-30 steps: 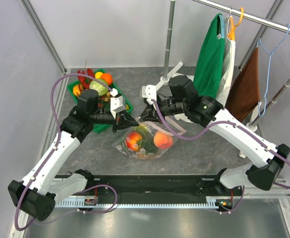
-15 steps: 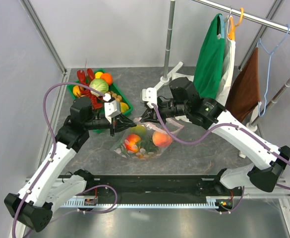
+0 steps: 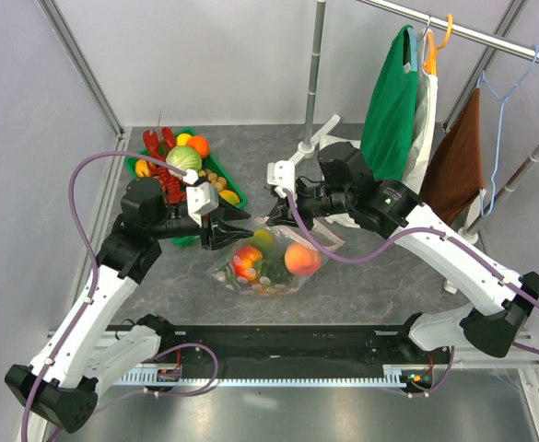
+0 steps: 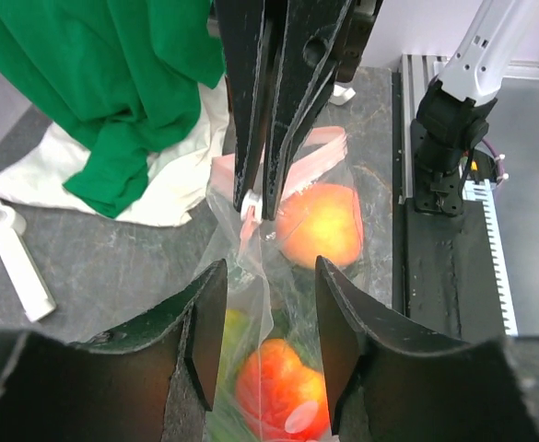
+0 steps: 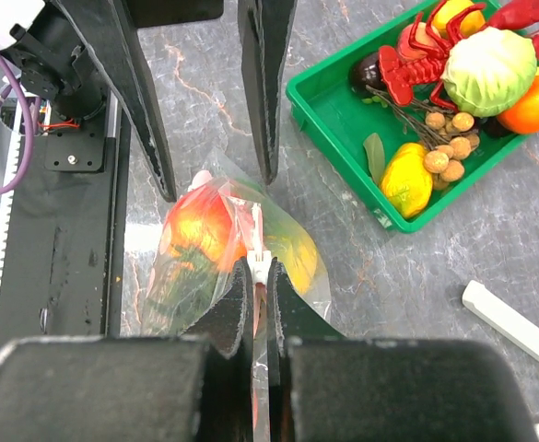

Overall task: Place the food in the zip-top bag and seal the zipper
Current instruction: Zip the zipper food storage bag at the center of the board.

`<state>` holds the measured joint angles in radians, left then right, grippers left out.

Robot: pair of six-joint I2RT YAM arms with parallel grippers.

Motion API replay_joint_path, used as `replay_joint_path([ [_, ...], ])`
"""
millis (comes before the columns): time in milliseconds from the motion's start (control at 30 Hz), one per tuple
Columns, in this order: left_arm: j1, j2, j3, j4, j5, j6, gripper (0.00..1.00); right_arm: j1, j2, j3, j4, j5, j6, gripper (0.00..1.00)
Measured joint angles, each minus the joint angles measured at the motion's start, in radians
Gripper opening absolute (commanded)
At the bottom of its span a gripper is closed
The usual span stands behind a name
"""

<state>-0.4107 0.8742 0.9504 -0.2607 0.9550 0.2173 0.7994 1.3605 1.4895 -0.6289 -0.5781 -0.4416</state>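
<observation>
The zip-top bag (image 3: pixel 271 267) hangs above mid-table, clear with pale dots, holding food: a peach (image 3: pixel 303 260), a red-yellow fruit (image 3: pixel 248 261) and something green. My right gripper (image 3: pixel 271 216) is shut on the bag's upper edge, its jaws pinching the pink zipper (image 4: pixel 313 149) right behind the white slider (image 5: pixel 260 267). My left gripper (image 3: pixel 237 227) stands open just left of that edge; in the left wrist view a fold of clear plastic rises between its fingers (image 4: pixel 205 341), touching neither. More food sits in the green tray (image 3: pixel 237 196).
The green tray (image 5: pixel 343 157) at back left holds a toy lobster, cabbage, orange and lemon. A garment rack at back right carries green (image 3: pixel 389 101) and brown (image 3: pixel 458 161) cloths, with white cloth on the table. A black rail (image 3: pixel 278 343) runs along the near edge.
My left gripper was shut on the bag's edge next to the right gripper; it has opened and let go. The right gripper stays shut on the zipper.
</observation>
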Motion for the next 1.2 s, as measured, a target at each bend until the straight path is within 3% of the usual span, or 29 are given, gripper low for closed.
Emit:
replay_joint_path([
  [367, -0.005, 0.105, 0.094, -0.076, 0.003, 0.109, 0.48, 0.000, 0.013, 0.026, 0.000, -0.009, 0.014, 0.00],
  [500, -0.014, 0.124, 0.104, -0.111, -0.006, 0.140, 0.26, 0.002, 0.021, 0.042, 0.000, -0.014, 0.022, 0.00],
  [667, -0.017, 0.127, 0.116, -0.126, -0.014, 0.145, 0.14, 0.004, 0.027, 0.049, 0.000, -0.016, 0.024, 0.00],
  [700, -0.017, 0.127, 0.120, -0.127, -0.014, 0.144, 0.02, 0.005, 0.027, 0.049, 0.000, -0.016, 0.023, 0.00],
  [1200, -0.017, 0.099, 0.129, -0.127, -0.073, 0.034, 0.02, 0.013, -0.012, -0.003, 0.019, 0.021, -0.026, 0.00],
])
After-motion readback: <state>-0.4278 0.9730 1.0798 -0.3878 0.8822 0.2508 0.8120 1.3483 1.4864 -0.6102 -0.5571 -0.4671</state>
